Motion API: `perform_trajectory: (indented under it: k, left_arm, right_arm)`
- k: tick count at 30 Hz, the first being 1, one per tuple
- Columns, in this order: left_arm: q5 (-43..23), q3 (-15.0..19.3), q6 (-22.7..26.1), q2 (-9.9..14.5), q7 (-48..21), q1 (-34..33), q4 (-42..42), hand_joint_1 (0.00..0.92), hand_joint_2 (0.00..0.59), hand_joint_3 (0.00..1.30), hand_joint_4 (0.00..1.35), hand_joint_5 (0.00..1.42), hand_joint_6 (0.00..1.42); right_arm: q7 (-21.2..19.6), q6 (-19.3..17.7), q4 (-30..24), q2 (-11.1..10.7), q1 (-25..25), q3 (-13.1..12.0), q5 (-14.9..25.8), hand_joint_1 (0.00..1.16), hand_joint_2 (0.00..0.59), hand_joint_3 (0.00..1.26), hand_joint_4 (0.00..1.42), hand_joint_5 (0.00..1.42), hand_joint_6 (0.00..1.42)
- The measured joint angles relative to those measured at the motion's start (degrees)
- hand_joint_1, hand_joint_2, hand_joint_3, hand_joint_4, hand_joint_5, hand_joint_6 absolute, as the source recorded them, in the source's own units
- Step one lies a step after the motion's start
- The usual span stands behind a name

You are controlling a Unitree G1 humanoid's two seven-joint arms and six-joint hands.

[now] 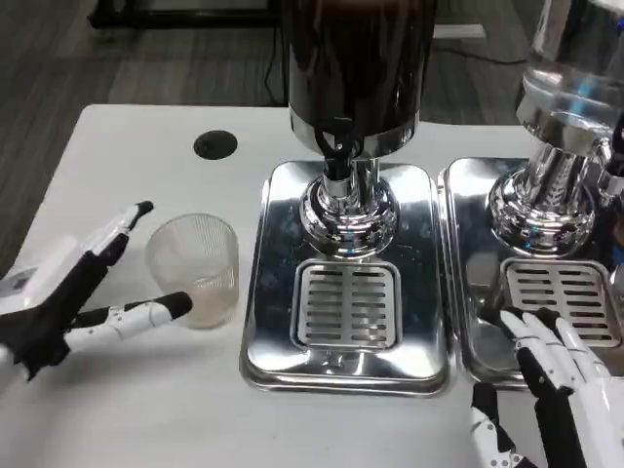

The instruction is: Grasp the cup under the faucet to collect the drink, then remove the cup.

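Cup [194, 267] standing on white table [127, 409] left of dark-drink dispenser's drip tray [346, 302], bracketed by left hand [73, 302], fingers apart, not yet gripping; next closing, carrying beneath faucet [336, 156]; right hand [561, 385] resting, fingers spread.

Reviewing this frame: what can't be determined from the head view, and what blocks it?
- Left hand and cup: fingers flank the clear cup; actual contact cannot be made out.
- Dark dispenser: its top is cut off by the upper edge.
- Right dispenser: cut by the right edge, its faucet only partly visible.
- Right hand: cut off by the bottom edge.
- Cup contents: unclear through the ribbed wall.
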Motion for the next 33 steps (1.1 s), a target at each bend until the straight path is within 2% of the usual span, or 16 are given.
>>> perform_trajectory:
  k: [7, 13, 17, 33]
  left_arm:
    - [1.99, -3.01, 0.8, -1.19, 0.35, -3.64, 4.57, 0.077, 0.023, 0.0, 0.0, 0.05, 0.11]
    - [2.28, -4.28, 0.76, -2.22, 2.12, -5.64, 7.59, 0.133, 0.027, 0.0, 0.0, 0.1, 0.16]
    - [2.6, -5.56, 0.55, -2.75, 4.02, -6.42, 9.19, 0.139, 0.027, 0.02, 0.0, 0.14, 0.19]
    - [3.88, -7.1, -1.18, -4.74, 8.5, -9.28, 14.4, 0.165, 0.049, 0.1, 0.09, 0.24, 0.28]
  right_arm:
    - [0.0, -0.01, -0.04, 0.11, -0.01, 0.12, 0.06, 0.42, 0.517, 0.21, 0.15, 0.09, 0.17]
    - [0.0, -0.14, -0.05, 0.34, 0.06, 0.41, 0.19, 0.42, 0.517, 0.21, 0.15, 0.09, 0.19]
    - [0.0, -0.35, -0.05, 0.56, 0.34, 0.46, 0.5, 0.42, 0.517, 0.21, 0.15, 0.09, 0.2]
    - [0.19, -1.43, -0.05, 0.93, 0.37, -0.08, 4.2, 0.42, 0.517, 0.22, 0.16, 0.11, 0.24]
